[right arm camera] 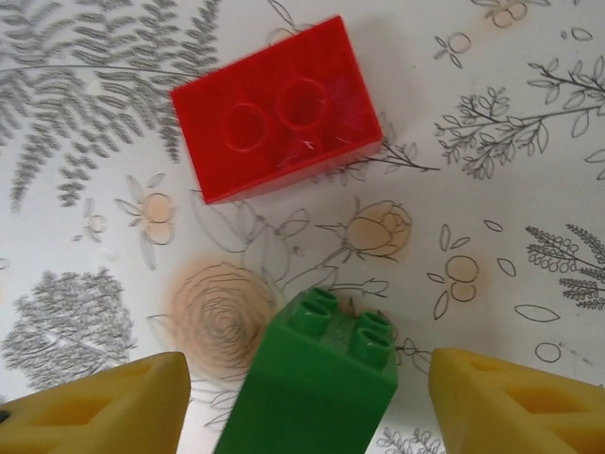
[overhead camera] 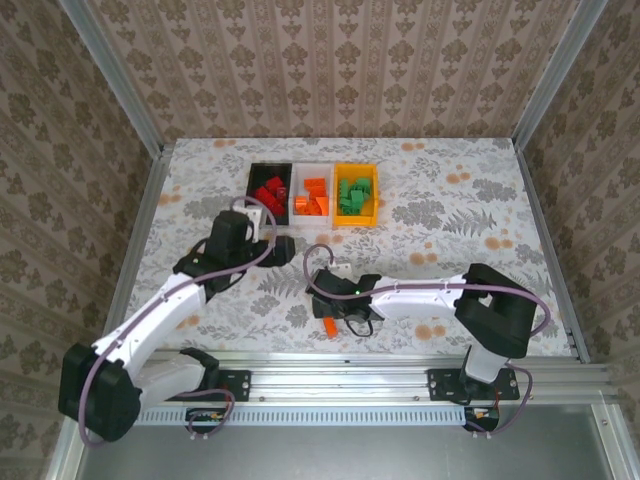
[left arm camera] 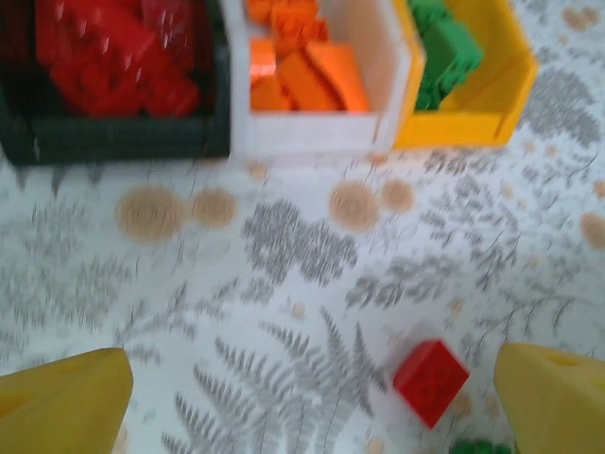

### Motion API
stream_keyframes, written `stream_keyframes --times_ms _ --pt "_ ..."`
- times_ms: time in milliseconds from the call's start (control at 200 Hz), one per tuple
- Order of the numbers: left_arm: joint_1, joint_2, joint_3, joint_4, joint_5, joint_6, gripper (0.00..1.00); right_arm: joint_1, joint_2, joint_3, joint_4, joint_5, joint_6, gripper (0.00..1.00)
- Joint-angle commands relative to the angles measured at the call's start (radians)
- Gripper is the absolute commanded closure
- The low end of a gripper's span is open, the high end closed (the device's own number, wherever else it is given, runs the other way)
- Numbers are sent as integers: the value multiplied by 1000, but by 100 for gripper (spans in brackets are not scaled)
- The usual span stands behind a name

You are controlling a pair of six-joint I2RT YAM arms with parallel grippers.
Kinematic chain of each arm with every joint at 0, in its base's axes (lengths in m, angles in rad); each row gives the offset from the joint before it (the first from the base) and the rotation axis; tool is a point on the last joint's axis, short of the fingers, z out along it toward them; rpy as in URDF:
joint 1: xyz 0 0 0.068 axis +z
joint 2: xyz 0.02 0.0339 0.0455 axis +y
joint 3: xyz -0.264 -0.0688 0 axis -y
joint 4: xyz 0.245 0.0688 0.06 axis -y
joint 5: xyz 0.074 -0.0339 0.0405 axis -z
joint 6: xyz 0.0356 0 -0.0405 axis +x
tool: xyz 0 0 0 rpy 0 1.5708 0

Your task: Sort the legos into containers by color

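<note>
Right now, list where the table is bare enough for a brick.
Bare: the table right of the yellow bin; the corner left of the black bin; the strip in front of the white bin. Crowded: the middle, where a red brick and a green brick lie at the right tool, and an orange brick beside its arm.

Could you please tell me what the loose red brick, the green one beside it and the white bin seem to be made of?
The red brick looks like hard glossy plastic: glints and scratches show. The green brick seems the same moulded plastic, with smooth studs. The white bin is probably plastic, thin-walled, though blurred.
</note>
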Motion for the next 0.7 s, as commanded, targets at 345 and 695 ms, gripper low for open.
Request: stream_keyframes --times_ms 345,695 --pt "-8 -156 -81 -8 -19 -44 0 2 41 52 -36 118 61 70" --pt "-72 -98 -126 40 4 -78 0 -171 -202 103 -132 211 -279 82"
